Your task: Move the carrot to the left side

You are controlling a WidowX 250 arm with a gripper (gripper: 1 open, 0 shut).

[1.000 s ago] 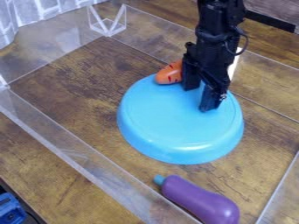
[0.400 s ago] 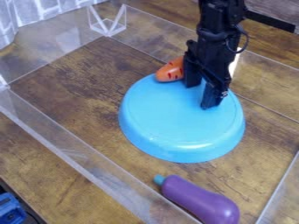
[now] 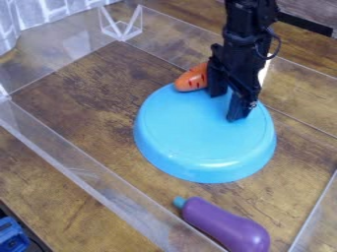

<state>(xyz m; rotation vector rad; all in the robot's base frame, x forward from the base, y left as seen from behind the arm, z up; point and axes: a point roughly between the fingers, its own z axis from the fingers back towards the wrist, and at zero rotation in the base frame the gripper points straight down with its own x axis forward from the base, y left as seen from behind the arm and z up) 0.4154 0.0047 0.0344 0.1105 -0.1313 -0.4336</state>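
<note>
At the upper rim of the blue plate (image 3: 198, 138), on the far side of the wooden surface (image 3: 82, 98), lies the carrot (image 3: 191, 81). Its orange body is partly covered by the gripper (image 3: 231, 108), which stands immediately to its right in the camera view. Whether the carrot and the plate are in contact cannot be determined, as the gripper and the rim crowd the junction.

The gripper is black and points downward, with its lower end over the upper right portion of the plate. Its jaws are in the released condition, spread wide (the dark fingers blend together at this scale). Contact between the gripper and the carrot cannot be confirmed.

The plate is round, smooth and light blue, and occupies the middle of the view. Below it, near the lower right, lies the eggplant toy (image 3: 224, 224), purple with a teal end directed toward the plate. The eggplant toy is apart from the plate.

A transparent wall (image 3: 93, 162) runs diagonally along the left side of the surface. At the upper left, a white wire-like frame (image 3: 121, 22) is visible. A blue object (image 3: 14, 236) is cut off by the lower left edge of the view.
</note>
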